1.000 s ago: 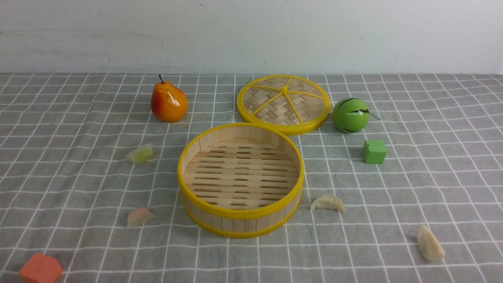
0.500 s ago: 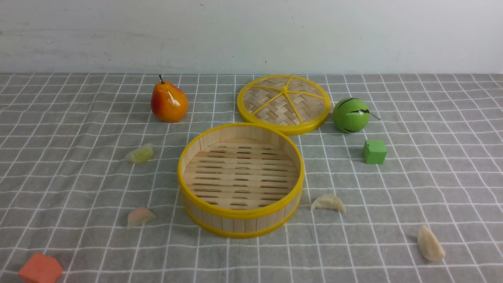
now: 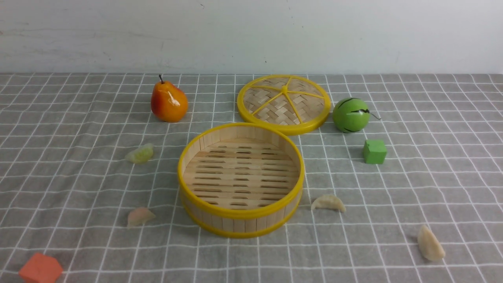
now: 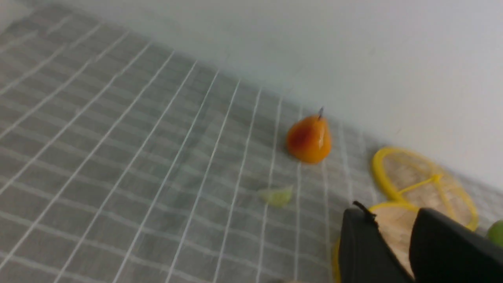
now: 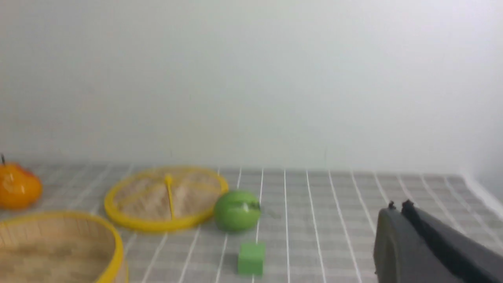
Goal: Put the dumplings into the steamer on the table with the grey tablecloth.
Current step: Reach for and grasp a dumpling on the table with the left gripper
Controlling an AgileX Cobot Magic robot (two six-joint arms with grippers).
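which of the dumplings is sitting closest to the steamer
The cream dumpling just beside the steamer's right rim. The other cream one, the pink one and the green one all lie farther out.

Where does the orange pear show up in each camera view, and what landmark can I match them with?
Front view: the pear stands upright at the back, left of the woven lid.
Left wrist view: the pear stands just beyond the green dumpling.
Right wrist view: the pear is cut off at the picture's edge, beyond the steamer.
Shared landmark: the woven lid, in all three views.
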